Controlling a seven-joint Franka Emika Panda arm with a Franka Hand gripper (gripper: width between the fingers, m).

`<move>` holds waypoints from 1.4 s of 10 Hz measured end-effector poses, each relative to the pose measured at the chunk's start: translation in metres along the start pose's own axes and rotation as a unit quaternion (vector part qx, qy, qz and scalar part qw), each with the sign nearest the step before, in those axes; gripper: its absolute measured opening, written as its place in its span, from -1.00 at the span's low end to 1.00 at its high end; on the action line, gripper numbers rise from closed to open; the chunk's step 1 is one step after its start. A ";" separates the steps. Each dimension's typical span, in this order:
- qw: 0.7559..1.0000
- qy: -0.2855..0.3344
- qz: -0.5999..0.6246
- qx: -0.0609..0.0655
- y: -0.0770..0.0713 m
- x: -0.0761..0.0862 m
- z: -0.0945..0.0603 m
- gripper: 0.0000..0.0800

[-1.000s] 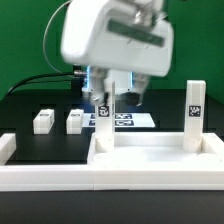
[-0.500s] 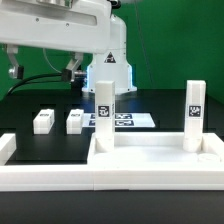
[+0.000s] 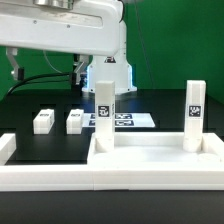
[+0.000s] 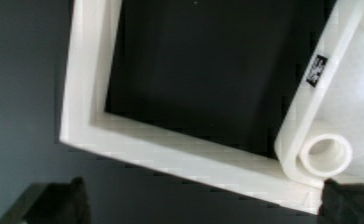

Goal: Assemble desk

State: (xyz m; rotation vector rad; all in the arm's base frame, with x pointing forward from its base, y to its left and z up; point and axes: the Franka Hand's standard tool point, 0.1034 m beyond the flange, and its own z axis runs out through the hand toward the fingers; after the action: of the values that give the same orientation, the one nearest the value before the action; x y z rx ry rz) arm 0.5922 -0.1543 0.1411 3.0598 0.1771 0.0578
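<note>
The white tabletop panel (image 3: 150, 152) lies at the front with two leg posts standing upright in its far corners, the left post (image 3: 103, 108) and the right post (image 3: 193, 113). Two more leg posts (image 3: 42, 120) (image 3: 75, 120) lie loose on the black table behind it. The arm (image 3: 60, 25) hangs high above the exterior view's left. In the wrist view my gripper (image 4: 200, 205) is open and empty. Its dark fingertips (image 4: 54, 200) stand wide apart above an empty round socket in the panel and a white rim corner (image 4: 108, 130).
The long white barrier wall (image 3: 40, 172) runs along the front and the exterior view's left. The marker board (image 3: 128, 120) lies flat behind the left post. The robot's base (image 3: 108, 72) stands at the back.
One second ago the gripper was low around the left upright post. It has let go and risen away toward the exterior view's left. The post stays upright.
</note>
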 end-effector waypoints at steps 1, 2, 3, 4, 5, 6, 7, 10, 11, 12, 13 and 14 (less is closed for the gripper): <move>0.999 -0.004 0.037 0.010 0.011 -0.017 0.003 0.62; 0.995 -0.006 0.092 0.032 0.017 -0.033 0.007 0.62; 0.984 -0.013 0.162 0.074 0.023 -0.052 0.011 0.62; 0.972 -0.020 0.216 0.092 0.024 -0.058 0.013 0.62; 0.965 -0.023 0.243 0.093 0.023 -0.057 0.014 0.62; 0.958 -0.025 0.271 0.091 0.021 -0.056 0.014 0.62; 0.947 -0.029 0.308 0.090 0.021 -0.056 0.014 0.62; 0.923 -0.073 0.343 0.157 0.012 -0.080 0.021 0.62; 0.920 -0.085 0.343 0.170 0.012 -0.093 0.027 0.62; 0.919 -0.098 0.342 0.172 0.003 -0.102 0.034 0.62; 0.916 -0.096 0.353 0.163 -0.009 -0.098 0.035 0.62; 0.920 -0.093 0.344 0.164 -0.009 -0.097 0.035 0.62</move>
State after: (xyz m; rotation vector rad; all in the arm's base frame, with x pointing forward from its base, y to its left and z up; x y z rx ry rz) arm 0.4963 -0.1590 0.1024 3.2434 -0.9949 -0.2474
